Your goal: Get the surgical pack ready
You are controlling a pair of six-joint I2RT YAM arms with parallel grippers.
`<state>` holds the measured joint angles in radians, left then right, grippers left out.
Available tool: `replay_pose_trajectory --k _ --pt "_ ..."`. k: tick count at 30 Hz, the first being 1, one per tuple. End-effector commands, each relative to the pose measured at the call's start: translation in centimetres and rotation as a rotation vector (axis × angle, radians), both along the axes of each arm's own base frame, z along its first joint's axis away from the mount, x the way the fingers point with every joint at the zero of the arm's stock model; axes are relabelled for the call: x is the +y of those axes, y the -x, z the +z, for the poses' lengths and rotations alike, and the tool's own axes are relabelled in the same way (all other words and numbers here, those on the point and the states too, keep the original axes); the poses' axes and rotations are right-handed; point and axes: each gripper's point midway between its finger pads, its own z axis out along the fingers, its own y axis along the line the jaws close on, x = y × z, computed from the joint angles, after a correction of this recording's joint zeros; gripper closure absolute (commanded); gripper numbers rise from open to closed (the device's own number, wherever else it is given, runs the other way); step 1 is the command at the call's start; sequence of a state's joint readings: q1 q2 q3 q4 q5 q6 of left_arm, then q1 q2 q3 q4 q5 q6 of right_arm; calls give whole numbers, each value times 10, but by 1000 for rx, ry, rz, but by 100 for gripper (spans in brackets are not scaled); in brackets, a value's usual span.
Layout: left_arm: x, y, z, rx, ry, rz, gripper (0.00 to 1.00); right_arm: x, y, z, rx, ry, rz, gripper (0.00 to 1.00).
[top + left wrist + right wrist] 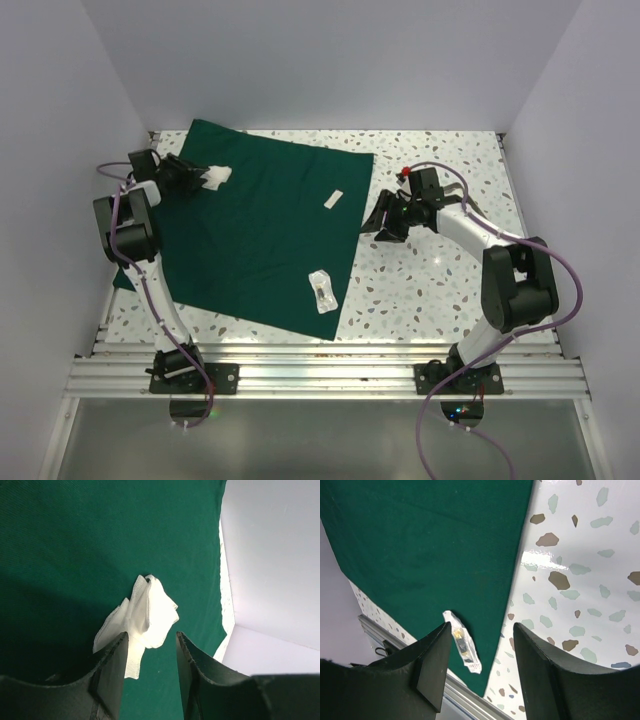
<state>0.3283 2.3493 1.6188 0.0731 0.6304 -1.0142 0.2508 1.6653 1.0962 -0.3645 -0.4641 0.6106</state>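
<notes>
The dark green drape (265, 235) lies spread flat on the left and middle of the table. A crumpled white gauze pad (217, 175) sits near its far left corner. My left gripper (198, 178) is open right beside the pad. In the left wrist view the pad (147, 610) lies just past the tip of the left finger (112, 672), and the gripper (150, 637) holds nothing. My right gripper (377, 222) is open and empty at the drape's right edge. In the right wrist view that gripper (481, 627) straddles the drape's edge (507, 610).
A small white strip (335, 198) and a clear packet (321, 290) with a dark item inside lie on the drape; the packet also shows in the right wrist view (462, 642). Speckled tabletop (440, 290) lies to the right. White walls enclose the table, and a metal rail (330, 375) runs along the front.
</notes>
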Motion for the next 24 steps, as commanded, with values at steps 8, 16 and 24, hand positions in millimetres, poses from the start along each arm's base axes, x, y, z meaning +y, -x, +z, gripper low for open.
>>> replay_pose_trajectory --k 8,16,24 --pt "9 -14 2 -24 26 27 54 7 -7 12 -37 -31 11 44" --pt "8 -13 3 -15 41 30 54 7 -8 11 -38 -32 12 43" --pt "3 -23 9 -51 68 25 58 7 -7 12 -41 -29 17 43"
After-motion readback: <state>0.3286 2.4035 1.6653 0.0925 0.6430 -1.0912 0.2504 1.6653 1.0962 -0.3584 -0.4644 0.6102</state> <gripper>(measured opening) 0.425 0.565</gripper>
